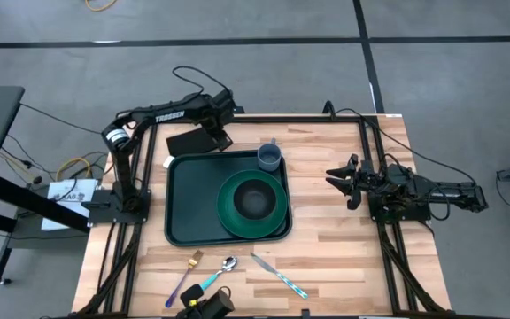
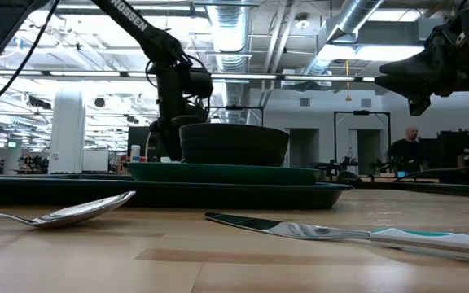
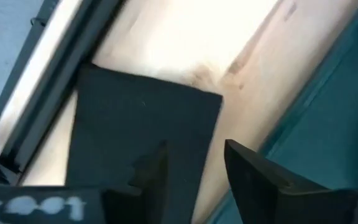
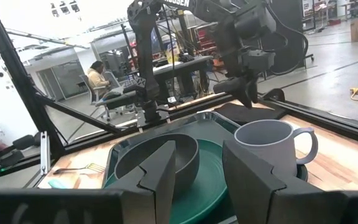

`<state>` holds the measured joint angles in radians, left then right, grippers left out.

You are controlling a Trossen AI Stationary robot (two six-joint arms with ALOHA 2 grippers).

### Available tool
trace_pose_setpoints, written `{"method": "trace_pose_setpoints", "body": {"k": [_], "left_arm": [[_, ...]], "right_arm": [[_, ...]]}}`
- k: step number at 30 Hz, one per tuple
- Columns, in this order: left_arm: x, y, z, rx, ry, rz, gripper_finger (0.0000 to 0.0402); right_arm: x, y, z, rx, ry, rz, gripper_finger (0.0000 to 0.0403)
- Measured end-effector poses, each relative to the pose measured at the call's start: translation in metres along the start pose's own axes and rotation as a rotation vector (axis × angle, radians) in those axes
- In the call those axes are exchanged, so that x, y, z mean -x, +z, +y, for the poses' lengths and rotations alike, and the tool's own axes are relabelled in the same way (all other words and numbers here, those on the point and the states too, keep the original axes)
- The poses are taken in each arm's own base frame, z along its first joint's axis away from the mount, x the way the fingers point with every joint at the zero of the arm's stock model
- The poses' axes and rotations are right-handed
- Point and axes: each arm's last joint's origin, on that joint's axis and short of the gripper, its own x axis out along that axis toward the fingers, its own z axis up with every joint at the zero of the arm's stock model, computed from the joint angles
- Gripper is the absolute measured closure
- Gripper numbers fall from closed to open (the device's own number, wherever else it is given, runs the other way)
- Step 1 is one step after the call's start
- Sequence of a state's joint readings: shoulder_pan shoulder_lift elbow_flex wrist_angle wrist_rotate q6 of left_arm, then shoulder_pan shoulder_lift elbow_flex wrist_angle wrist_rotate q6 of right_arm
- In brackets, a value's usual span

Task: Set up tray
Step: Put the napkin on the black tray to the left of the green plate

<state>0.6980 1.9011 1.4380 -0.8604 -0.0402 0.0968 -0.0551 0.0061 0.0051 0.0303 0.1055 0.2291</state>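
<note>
The dark green tray (image 1: 184,199) lies on the wooden table. On it stands a round green plate (image 1: 228,213) with a dark bowl (image 1: 253,199), and at its far right corner a grey-blue mug (image 1: 270,157). A flat black rectangle (image 3: 142,124) lies on the wood just beyond the tray's far left corner. My left gripper (image 3: 194,149) points down over it, open, one finger above the rectangle, the other above the wood by the tray's rim (image 3: 328,93). My right gripper (image 1: 342,180) waits open at the table's right side, level, facing the mug (image 4: 269,146).
A fork (image 1: 189,270), a spoon (image 1: 221,271) and a knife (image 1: 279,275) lie on the wood near the table's front edge. Bare wood shows between the tray and my right arm. People are in the room beyond the table.
</note>
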Motion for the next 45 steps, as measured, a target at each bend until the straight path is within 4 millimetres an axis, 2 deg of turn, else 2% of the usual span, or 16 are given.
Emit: {"method": "trace_pose_setpoints", "body": {"k": [4,8,19,31,35,45], "left_arm": [[0.000,0.003,0.006,0.015,0.003,-0.032,0.0230],[-0.006,0.003,0.007,0.010,-0.030,-0.025,0.0222],[-0.057,-0.005,-0.001,0.008,-0.042,0.170,0.0228],[-0.060,0.002,-0.001,-0.001,-0.025,0.107,0.0232],[-0.060,0.002,-0.001,-0.032,-0.017,0.110,0.0260],[-0.060,-0.001,-0.001,-0.061,-0.018,0.136,0.0373]], "right_arm": [[0.000,0.000,0.000,0.000,0.000,0.000,0.0280],[0.000,0.000,0.000,0.000,0.000,0.000,0.0280],[0.000,0.000,0.000,0.000,0.001,0.001,0.0280],[0.000,0.000,0.000,0.000,0.001,0.000,0.0280],[0.000,0.000,0.000,0.000,0.001,0.001,0.0280],[0.000,0.000,0.000,0.000,0.001,0.001,0.0280]]}}
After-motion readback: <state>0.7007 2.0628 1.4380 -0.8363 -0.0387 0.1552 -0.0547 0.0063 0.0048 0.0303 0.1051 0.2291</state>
